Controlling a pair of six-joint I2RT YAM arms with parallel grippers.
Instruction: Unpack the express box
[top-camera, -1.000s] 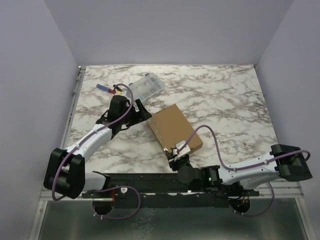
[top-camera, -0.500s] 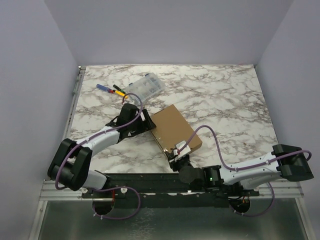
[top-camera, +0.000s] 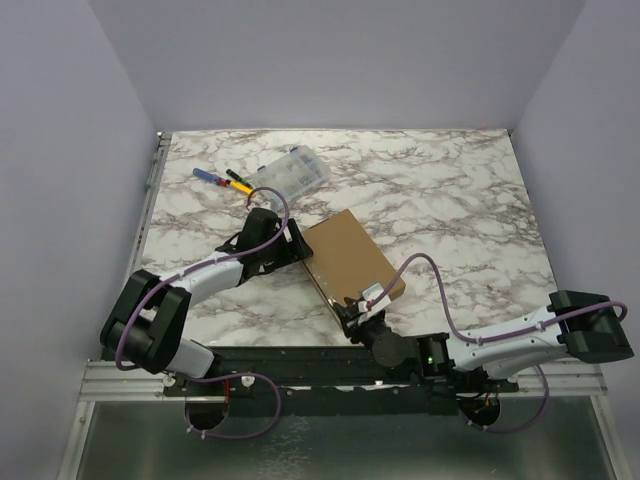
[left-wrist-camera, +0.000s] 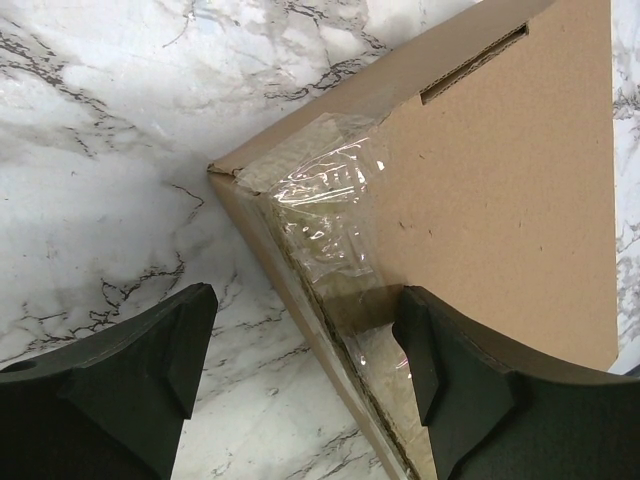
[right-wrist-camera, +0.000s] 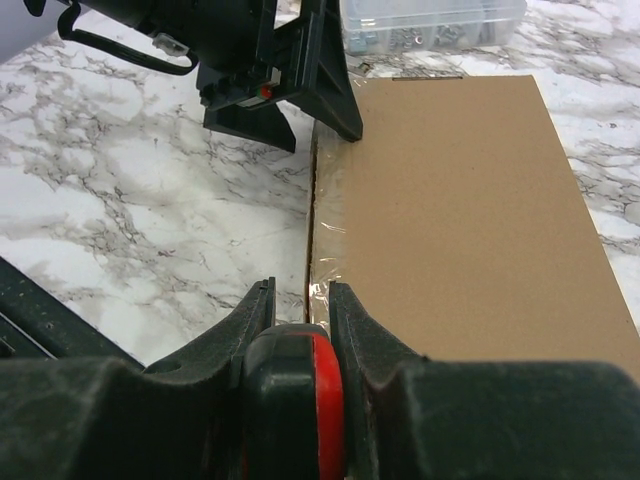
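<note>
White marble-patterned table (top-camera: 450, 200), lavender walls on three sides. Flat brown cardboard express box (top-camera: 345, 255) is found near the table's middle, lid closed, clear tape (left-wrist-camera: 330, 210) wrapped over its left corner. Left gripper (left-wrist-camera: 300, 330) is spread wide across that corner, nothing grasped: one finger over the lid, one over the marble. Right gripper (right-wrist-camera: 300, 295) is set at the near corner, narrowly clamped on a small red-and-black object (right-wrist-camera: 325, 385). Clear plastic compartment case (top-camera: 290, 172) and coloured pens (top-camera: 222, 178) are seen beyond.
</note>
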